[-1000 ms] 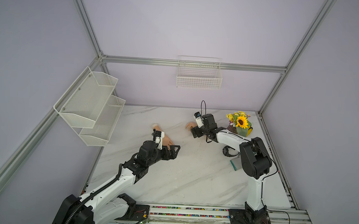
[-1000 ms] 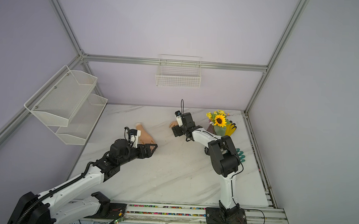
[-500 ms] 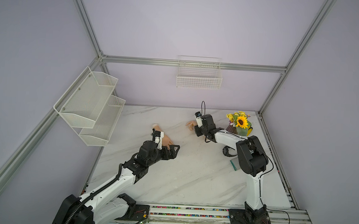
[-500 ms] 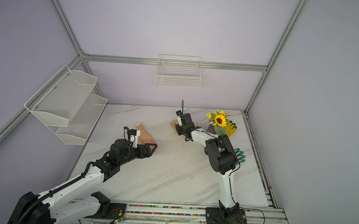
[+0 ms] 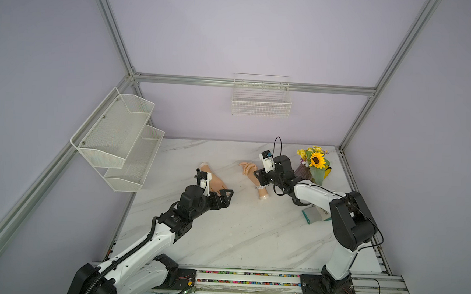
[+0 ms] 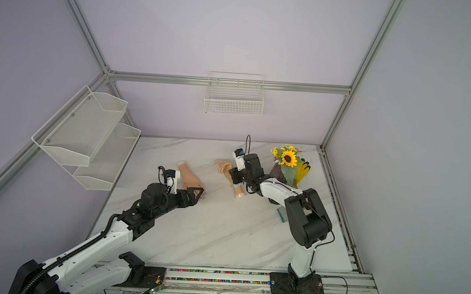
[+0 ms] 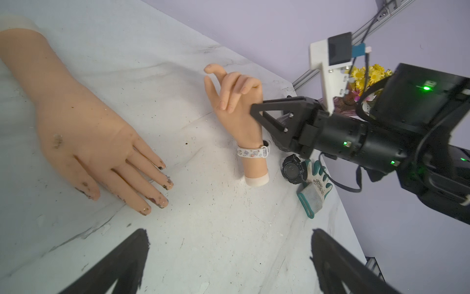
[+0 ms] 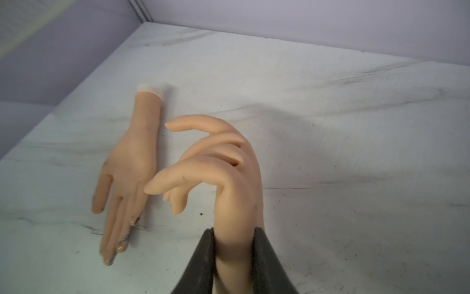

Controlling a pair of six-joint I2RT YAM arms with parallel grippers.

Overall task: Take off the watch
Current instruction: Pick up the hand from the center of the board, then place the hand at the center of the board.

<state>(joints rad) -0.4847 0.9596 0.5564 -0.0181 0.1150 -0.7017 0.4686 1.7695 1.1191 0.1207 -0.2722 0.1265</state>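
two white containers hang on the walls: far left a 2-tier mesh shelf (image 5: pixel 117 140), fine perforated metal, and on the back wall a wire-grid basket (image 5: pixel 261 101); wall shows thru both. marble-look table (image 5: pixel 237 237), grey-veined, scuffed. big hand (image 7: pixel 84 127) lies flat on it, matte rubbery skin, smudged, nails dark and chipped. left gripper (image 5: pixel 223 196) hangs over that hand's finger end, jaws spread wide, nothing btwn them; in left wrist view only two black prongs show, rest cut off by the frame. next, small hand (image 7: pixel 239 107), smoother, fingers curled. watch (image 7: pixel 253 152) is on its wrist near the capped stump: white strap w/ tiny coloured prints, face not visible. right gripper (image 8: pixel 234 230) is clamped on small hand just above the watch, dark pads (image 8: pixel 206 254) touching both sides; right wrist view cuts the wrist and strap off. beside the stump a chunky black watch (image 7: pixel 292 170) w/ round face lies on the table against a green-and-white knit glove (image 7: pixel 314 188), partly under the right arm. far right, dark ribbed vase (image 5: pixel 302 171) holds a sunflower (image 5: pixel 317 160) + small yellow blooms; yellow glove (image 6: pixel 302 168) behind it, mostly hidden.
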